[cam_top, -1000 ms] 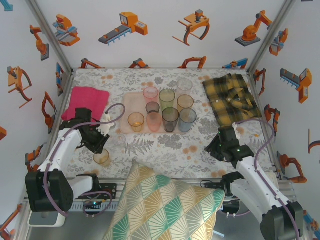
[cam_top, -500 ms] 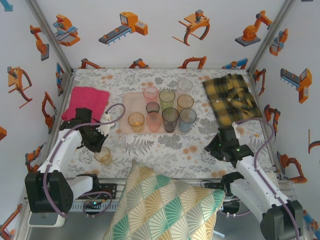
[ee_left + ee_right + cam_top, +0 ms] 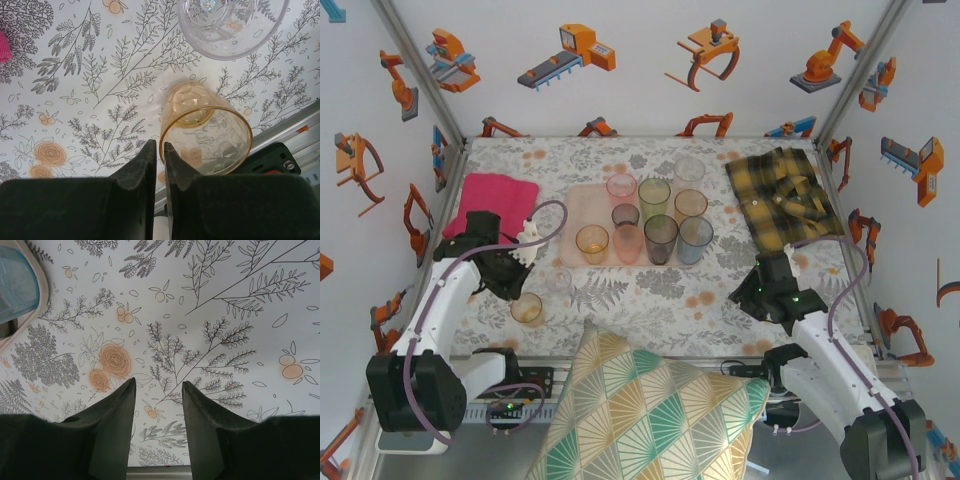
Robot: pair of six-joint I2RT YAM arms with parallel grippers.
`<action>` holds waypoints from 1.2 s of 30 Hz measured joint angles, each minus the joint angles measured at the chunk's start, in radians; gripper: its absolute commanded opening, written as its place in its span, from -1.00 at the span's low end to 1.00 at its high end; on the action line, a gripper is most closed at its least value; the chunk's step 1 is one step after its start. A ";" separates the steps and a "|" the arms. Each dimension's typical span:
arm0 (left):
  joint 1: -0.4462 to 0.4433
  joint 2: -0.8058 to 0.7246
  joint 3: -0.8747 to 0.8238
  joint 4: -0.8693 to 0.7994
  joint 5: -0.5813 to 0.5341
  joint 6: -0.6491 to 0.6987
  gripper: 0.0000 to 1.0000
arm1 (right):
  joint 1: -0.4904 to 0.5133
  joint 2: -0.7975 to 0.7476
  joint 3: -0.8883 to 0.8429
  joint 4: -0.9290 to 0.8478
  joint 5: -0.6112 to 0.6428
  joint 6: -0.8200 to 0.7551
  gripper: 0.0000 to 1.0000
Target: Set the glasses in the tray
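Desk: floral cover.
Tray: far centre, several glasses standing on it.
Amber glass: near-left of desk, well short of tray; upright, long axis vertical, mouth up.
Left jaws: pinching its rim wall.
Right jaws: spread, empty.
Risk: the one-wall pinch may let it swing, slip, or knock the clear glass beside it.

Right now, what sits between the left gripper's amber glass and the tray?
One upright clear glass stands between amber glass and tray, per the top view.
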 measured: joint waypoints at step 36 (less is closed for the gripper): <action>-0.026 -0.011 -0.005 0.010 -0.037 -0.028 -0.95 | 0.000 -0.014 -0.011 0.003 0.000 0.000 -0.16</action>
